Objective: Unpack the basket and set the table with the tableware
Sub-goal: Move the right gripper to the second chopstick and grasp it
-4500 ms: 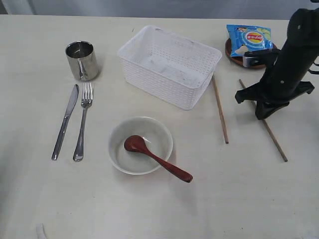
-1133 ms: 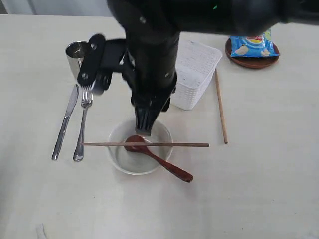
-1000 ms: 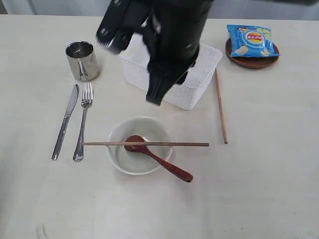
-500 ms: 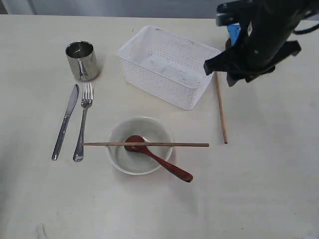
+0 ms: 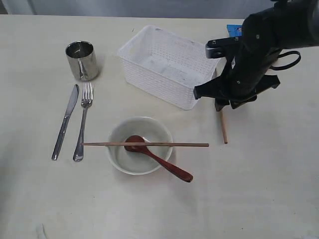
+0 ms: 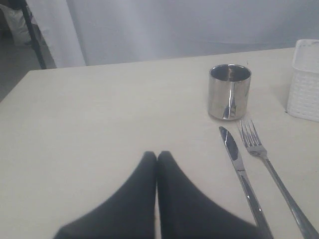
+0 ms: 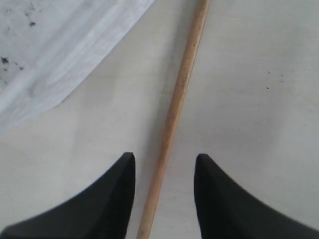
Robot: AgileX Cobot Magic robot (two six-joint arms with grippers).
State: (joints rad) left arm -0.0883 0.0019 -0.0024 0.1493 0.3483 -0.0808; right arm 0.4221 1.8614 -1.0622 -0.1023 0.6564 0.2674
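Nearest, one chopstick (image 5: 189,145) lies across the bowl (image 5: 115,133), over the spoon (image 5: 162,162). Left of it lie the knife (image 5: 65,122) and fork (image 5: 82,122). The left pincer (image 6: 157,155) hangs near them over bare table (image 5: 259,189), jaws pressed together on nothing. Farther on, the right pincer (image 7: 163,158) hovers with jaws apart, one each side of the second chopstick (image 7: 178,104), which lies flat on the table just beside the basket (image 5: 164,84). That stick is probably light, stiff and thin, apt to roll or pivot. A low pinch near its middle should keep it level. The cup (image 5: 82,60) stands beyond the knife and fork.
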